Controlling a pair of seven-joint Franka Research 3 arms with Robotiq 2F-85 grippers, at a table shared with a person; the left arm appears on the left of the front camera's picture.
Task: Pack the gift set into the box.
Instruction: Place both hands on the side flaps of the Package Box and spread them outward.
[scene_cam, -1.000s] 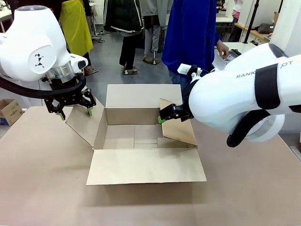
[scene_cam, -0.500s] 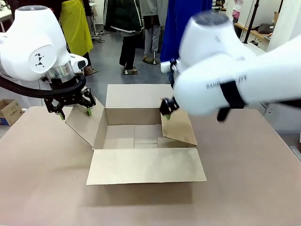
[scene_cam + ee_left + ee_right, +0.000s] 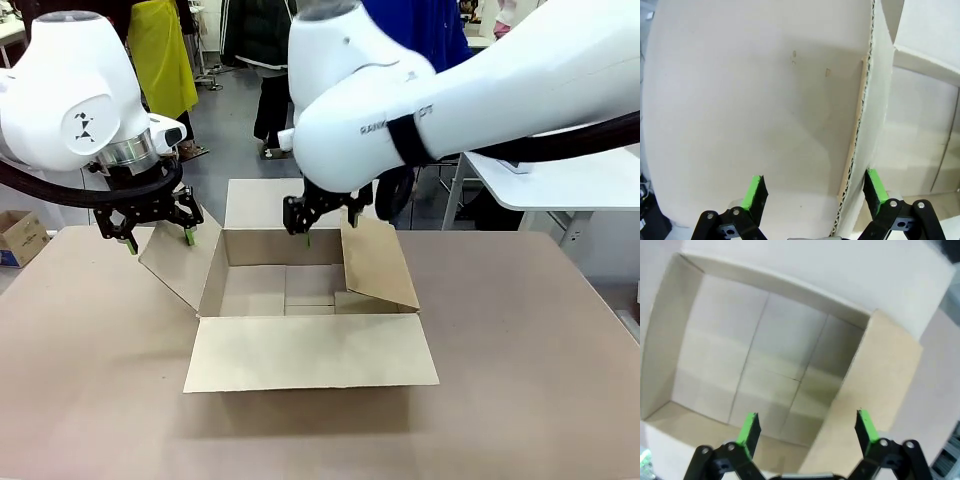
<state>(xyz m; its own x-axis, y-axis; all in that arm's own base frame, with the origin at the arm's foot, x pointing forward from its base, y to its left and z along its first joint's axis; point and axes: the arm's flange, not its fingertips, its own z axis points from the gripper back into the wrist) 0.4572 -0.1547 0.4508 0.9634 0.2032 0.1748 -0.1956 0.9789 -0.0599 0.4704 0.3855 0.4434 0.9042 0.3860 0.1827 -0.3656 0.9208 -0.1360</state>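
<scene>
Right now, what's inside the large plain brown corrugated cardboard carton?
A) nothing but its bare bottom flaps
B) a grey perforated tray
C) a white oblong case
A: the right wrist view looks down into the carton and shows bare cardboard bottom, with the right gripper open above.

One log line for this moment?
box: flaps open, inside empty | left gripper: open, at left flap | right gripper: open, over box near far wall | right flap: tilted inward

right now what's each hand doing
Left hand: open, empty, by the left flap of the box.
Right hand: open, empty, above the box.
</scene>
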